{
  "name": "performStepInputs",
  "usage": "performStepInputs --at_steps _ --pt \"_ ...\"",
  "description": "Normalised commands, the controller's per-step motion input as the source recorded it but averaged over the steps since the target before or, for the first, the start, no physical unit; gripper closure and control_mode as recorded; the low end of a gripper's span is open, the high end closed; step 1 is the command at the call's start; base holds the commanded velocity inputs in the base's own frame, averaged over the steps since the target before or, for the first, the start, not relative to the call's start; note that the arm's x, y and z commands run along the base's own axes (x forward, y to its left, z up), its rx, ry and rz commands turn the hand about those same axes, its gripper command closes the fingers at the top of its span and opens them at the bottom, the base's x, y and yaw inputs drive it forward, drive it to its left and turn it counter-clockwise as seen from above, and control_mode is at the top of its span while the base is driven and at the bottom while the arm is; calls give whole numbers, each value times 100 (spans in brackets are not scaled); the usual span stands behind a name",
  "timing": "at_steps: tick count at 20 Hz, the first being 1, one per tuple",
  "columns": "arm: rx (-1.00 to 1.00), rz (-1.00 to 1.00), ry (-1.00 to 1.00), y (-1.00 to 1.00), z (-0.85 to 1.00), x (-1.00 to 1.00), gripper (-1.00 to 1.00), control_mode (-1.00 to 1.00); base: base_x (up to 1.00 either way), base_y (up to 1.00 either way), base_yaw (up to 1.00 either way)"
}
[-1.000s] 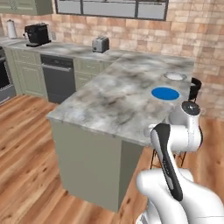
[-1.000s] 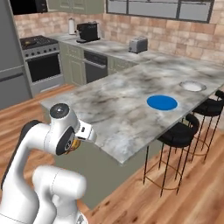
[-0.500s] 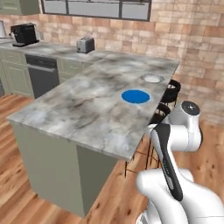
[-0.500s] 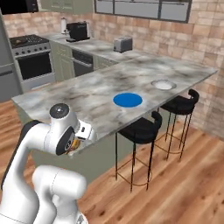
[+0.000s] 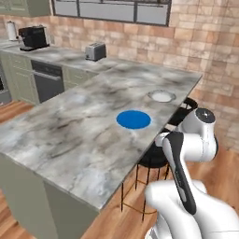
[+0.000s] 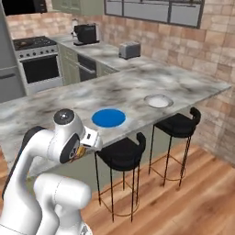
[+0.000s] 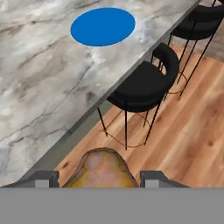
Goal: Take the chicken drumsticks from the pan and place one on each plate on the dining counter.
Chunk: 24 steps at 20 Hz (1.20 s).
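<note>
Arm folded close over the base, elbow raised, wrist turned down. Gripper (image 7: 99, 180) held low, fingertips (image 7: 43, 178) apart, clamped on a drumstick (image 7: 103, 169), apparently; contact itself partly cut off at frame edge.

You face: brick wall (image 5: 205, 42), dark-framed window (image 5: 112, 10), wood floor (image 6: 183, 202), black stools (image 6: 121, 153), toaster (image 5: 95, 51), coffee maker (image 5: 32, 37), oven (image 6: 39, 69).

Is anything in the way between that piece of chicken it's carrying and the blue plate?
Nothing visible. The drumstick sits in the gripper off the counter edge; only bare marble lies before the blue plate.
</note>
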Motion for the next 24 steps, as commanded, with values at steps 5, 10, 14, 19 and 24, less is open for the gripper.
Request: performStepInputs --at_steps 5,10,14,19,24 --pt "0 0 0 0 0 0 100 100 26 -98 35" --pt "0 0 0 0 0 0 100 100 25 -79 31" --pt "0 0 0 0 0 0 100 100 23 -83 31" --pt "0 0 0 0 0 0 100 100 14 -89 32" --pt "0 0 0 0 0 0 100 100 18 -82 30"
